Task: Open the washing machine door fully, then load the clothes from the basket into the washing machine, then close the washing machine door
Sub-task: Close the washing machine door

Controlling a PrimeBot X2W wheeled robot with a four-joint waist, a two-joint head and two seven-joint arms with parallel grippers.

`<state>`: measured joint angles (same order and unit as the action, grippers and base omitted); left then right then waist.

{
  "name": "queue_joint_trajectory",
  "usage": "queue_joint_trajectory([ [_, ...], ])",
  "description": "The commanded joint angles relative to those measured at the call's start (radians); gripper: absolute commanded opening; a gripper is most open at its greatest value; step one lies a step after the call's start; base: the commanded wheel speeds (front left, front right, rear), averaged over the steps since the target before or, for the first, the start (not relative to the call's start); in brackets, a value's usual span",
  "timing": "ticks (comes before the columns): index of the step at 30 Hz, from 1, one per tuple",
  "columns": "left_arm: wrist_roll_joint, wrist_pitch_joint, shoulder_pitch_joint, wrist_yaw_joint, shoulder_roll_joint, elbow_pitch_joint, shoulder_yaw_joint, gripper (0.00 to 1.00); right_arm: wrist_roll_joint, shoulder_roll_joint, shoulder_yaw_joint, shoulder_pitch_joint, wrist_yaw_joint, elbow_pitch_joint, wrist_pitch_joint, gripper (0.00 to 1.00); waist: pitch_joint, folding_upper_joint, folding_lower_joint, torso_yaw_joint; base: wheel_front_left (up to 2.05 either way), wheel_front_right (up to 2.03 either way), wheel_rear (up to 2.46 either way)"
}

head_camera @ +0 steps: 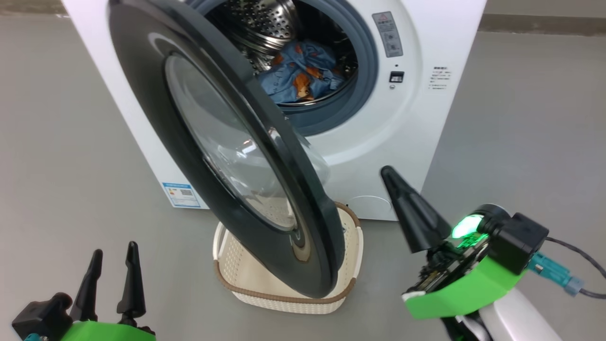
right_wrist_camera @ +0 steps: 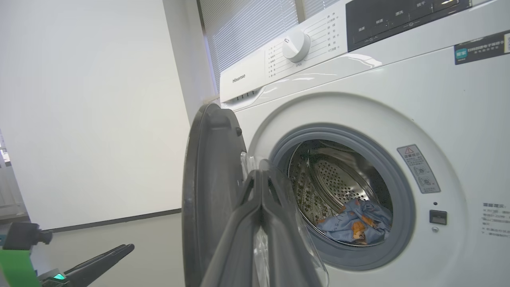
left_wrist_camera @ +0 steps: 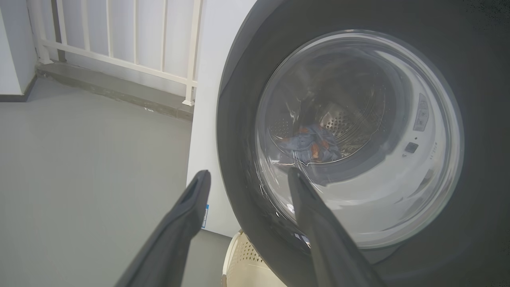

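The washing machine door (head_camera: 156, 94) stands swung out from the washing machine (head_camera: 416, 118), edge-on in the right wrist view. The clothes (head_camera: 303, 71), light-blue with orange figures, lie in the steel drum and show through the door glass (left_wrist_camera: 310, 143). The basket (head_camera: 284, 296) sits on the floor under the door's lower edge, and the part I see holds nothing. My left gripper (head_camera: 113, 253) is open, low at the left, in front of the door's outer face (left_wrist_camera: 239, 119). My right gripper (head_camera: 388, 173) is shut on nothing, just right of the door's free edge.
Grey floor lies on both sides of the machine. A white railing (left_wrist_camera: 119, 48) on a low kerb stands behind it to the left. The control panel with its dial (right_wrist_camera: 295, 46) is above the opening. A cable (head_camera: 577, 265) trails from my right wrist.
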<state>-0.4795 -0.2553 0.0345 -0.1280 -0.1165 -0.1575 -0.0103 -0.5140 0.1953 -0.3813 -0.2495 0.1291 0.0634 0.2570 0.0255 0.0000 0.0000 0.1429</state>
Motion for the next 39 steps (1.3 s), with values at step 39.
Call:
queue_joint_trajectory([
  [39,-0.016,-0.006,0.023,-0.003,0.003,0.021,0.034,1.0,-0.117,0.084,-0.385,-0.136,0.002,-0.288,0.005,0.0,0.033,0.0,0.0,0.098,0.0,0.0,0.0],
])
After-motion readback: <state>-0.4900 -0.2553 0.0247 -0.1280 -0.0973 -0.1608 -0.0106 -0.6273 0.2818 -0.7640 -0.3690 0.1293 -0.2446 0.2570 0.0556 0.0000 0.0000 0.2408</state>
